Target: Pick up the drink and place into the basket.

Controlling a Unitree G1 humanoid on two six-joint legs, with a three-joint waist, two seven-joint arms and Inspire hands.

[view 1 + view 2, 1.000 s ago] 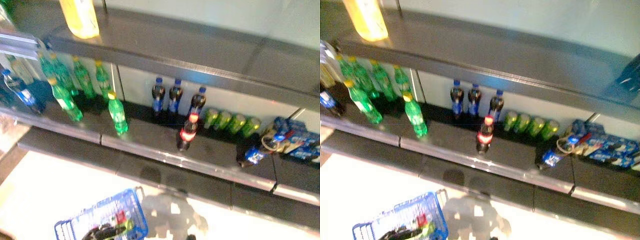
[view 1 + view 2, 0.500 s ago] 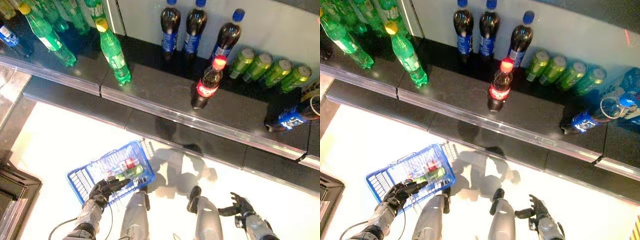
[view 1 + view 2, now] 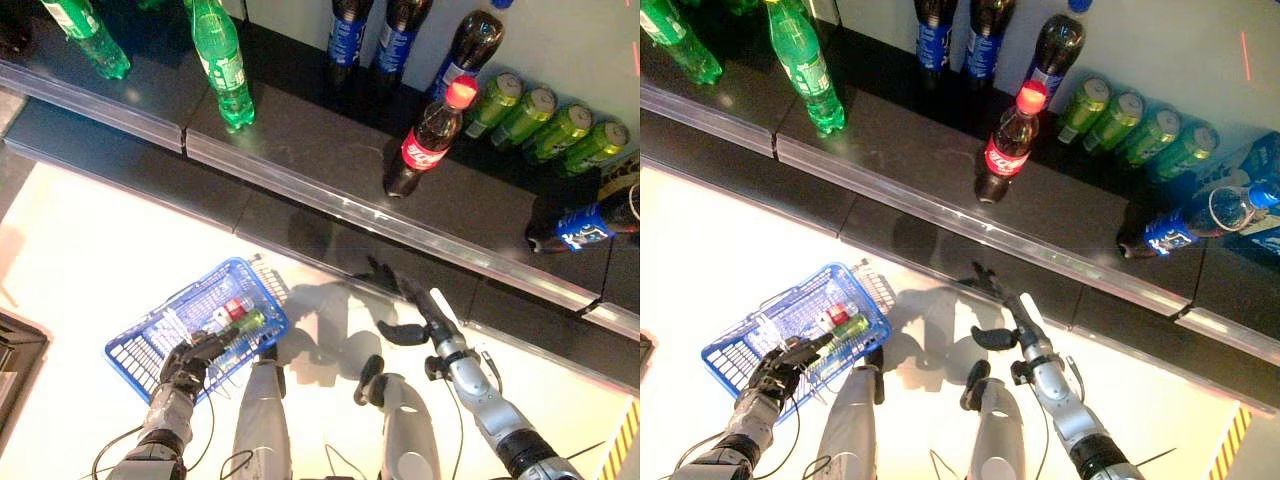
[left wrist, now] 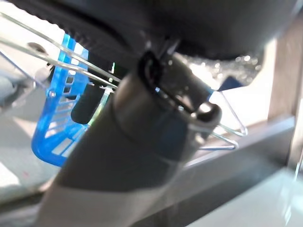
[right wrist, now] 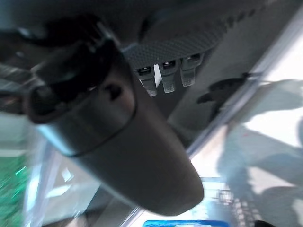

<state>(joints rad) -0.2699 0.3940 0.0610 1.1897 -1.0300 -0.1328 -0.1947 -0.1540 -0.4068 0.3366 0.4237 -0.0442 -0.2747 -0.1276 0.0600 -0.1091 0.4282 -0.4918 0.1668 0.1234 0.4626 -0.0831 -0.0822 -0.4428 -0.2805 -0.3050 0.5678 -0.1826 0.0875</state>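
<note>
A dark cola bottle with a red cap and red label [image 3: 424,146] stands alone near the front of the dark shelf [image 3: 300,150]. My right hand [image 3: 412,304] is open, fingers straight, reaching forward below the shelf's front lip, short of the bottle. My left hand [image 3: 186,360] is shut on the wire handles [image 4: 222,123] of the blue basket [image 3: 140,350], which hangs low at the left. A red-capped drink and a green drink [image 3: 240,314] lie inside the basket. The basket's blue wall also shows in the left wrist view [image 4: 49,124].
Dark bottles with blue labels [image 3: 348,32] stand at the back of the shelf, green cans [image 3: 540,115] to their right, green bottles [image 3: 220,60] to the left. A dark bottle with a blue label [image 3: 578,226] stands upright at the right. A clear lip [image 3: 400,228] edges the shelf.
The camera has tilted down. My right arm has come up from the lower right and stretched forward toward the shelf's front. The blue basket still hangs at the left.
</note>
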